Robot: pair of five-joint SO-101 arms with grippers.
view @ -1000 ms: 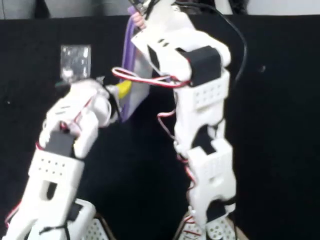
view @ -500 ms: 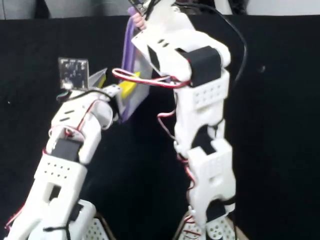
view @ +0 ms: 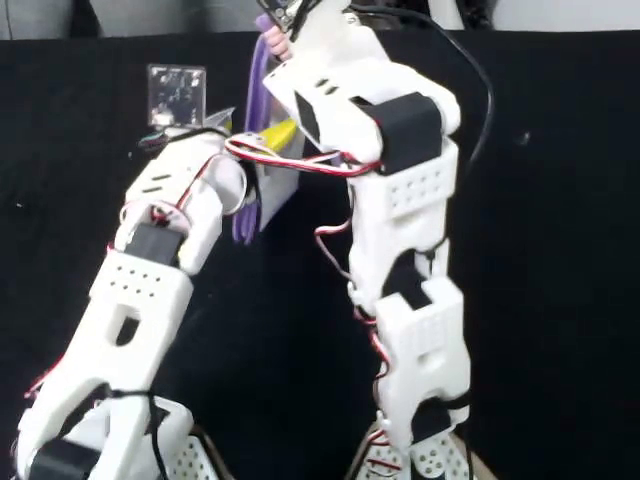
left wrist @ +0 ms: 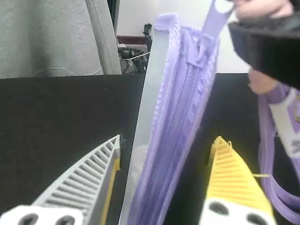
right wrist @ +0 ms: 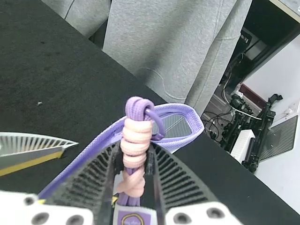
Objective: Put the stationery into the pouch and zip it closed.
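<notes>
The purple pouch point(view: 258, 95) hangs on edge above the black table. My right gripper point(view: 285, 15) holds it from above, shut on the pink and purple braided pull cord point(right wrist: 135, 133). In the right wrist view, the right gripper point(right wrist: 134, 151) has its black fingers pressed on that cord, with the pouch's end point(right wrist: 176, 123) just beyond. My left gripper point(left wrist: 168, 138) is open, its grey and yellow fingers on either side of the pouch's zipped edge point(left wrist: 176, 108). In the high view the left gripper point(view: 250, 130) sits at the pouch's lower part. No stationery shows.
The black cloth table point(view: 560, 200) spreads around both arms. Red and white cables point(view: 300, 160) loop between the arms in front of the pouch. A white label point(left wrist: 291, 126) hangs from purple loops beside the pouch.
My left arm has risen and swung right toward the pouch, so its open fingers now straddle the pouch's edge. The right arm and the pouch have stayed still.
</notes>
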